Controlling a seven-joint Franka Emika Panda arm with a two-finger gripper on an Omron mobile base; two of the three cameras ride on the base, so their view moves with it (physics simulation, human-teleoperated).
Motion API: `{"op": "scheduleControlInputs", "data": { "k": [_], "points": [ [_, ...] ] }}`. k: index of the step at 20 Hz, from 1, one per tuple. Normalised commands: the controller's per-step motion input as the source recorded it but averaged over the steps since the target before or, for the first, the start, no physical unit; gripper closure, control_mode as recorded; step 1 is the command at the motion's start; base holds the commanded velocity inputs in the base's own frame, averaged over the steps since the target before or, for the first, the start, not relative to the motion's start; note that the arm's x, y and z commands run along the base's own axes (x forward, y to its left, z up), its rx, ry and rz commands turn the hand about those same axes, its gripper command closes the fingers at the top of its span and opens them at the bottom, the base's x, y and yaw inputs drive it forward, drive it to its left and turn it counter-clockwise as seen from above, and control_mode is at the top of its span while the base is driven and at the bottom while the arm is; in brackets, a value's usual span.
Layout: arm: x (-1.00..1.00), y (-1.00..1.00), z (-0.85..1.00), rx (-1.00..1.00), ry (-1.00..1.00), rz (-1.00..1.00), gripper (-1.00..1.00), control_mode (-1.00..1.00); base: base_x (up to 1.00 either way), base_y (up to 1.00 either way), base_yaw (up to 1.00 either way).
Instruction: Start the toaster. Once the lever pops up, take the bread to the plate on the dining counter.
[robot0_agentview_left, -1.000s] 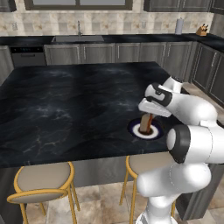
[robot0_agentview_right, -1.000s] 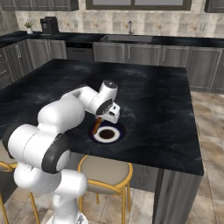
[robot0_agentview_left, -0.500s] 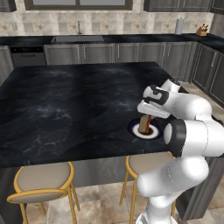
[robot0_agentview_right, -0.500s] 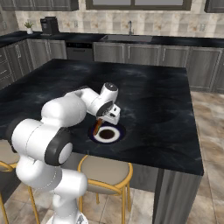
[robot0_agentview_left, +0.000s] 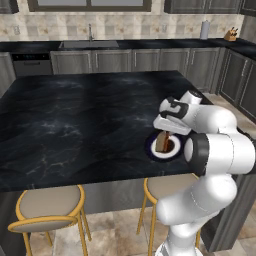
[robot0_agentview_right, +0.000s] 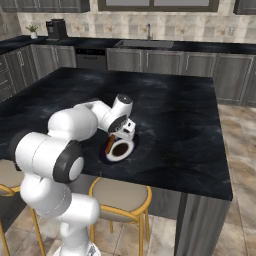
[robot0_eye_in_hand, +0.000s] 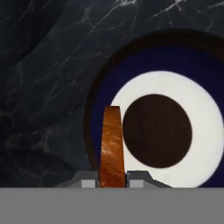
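Observation:
On the dining counter (robot0_agentview_left: 75, 120) near its front edge lies the plate (robot0_agentview_left: 151, 151), dark brown in the middle, ringed in white, with a dark blue rim. My gripper (robot0_agentview_left: 165, 136) hangs just over it, shut on the bread (robot0_agentview_left: 161, 143), a brown slice held upright on edge. In the right base view the bread (robot0_agentview_right: 109, 145) hangs over the left side of the plate (robot0_agentview_right: 128, 148), below the gripper (robot0_agentview_right: 119, 136). The hand view looks down the gripper (robot0_eye_in_hand: 112, 180): the bread (robot0_eye_in_hand: 112, 144) stands between the fingers (robot0_eye_in_hand: 89, 180) over the plate's rim (robot0_eye_in_hand: 109, 87). The toaster is out of view.
Yellow-framed stools (robot0_agentview_left: 47, 210) (robot0_agentview_right: 120, 197) stand under the counter's front edge, just below the plate. At the back runs a worktop with a sink (robot0_agentview_left: 90, 44), a knife block (robot0_agentview_left: 230, 35) and a coffee machine (robot0_agentview_right: 56, 29). Dark marble (robot0_agentview_right: 175, 120) stretches behind and beside the plate.
The hand has sunk a little toward the plate with the bread still in its grip, and the arm's elbow has shifted. The plate has tipped and shifted a little.

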Motion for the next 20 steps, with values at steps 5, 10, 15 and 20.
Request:
{"op": "scheduleControlInputs", "data": {
  "k": [5, 10, 15, 20],
  "points": [
    [0.17, 0.02, -0.16, 0.0, 0.0, 0.0, 1.0, -1.0, 0.0, 0.0, 0.0],
    [0.11, 0.0, -0.15, 0.0, 0.0, 0.0, -1.0, -1.0, 0.0, 0.0, 0.0],
    [0.02, 0.0, -0.03, 0.0, 0.0, 0.0, -1.0, -1.0, 0.0, 0.0, 0.0],
    [0.0, -0.02, 0.0, 0.0, 0.0, 0.0, -1.0, -1.0, 0.0, 0.0, 0.0]
  ]
}}
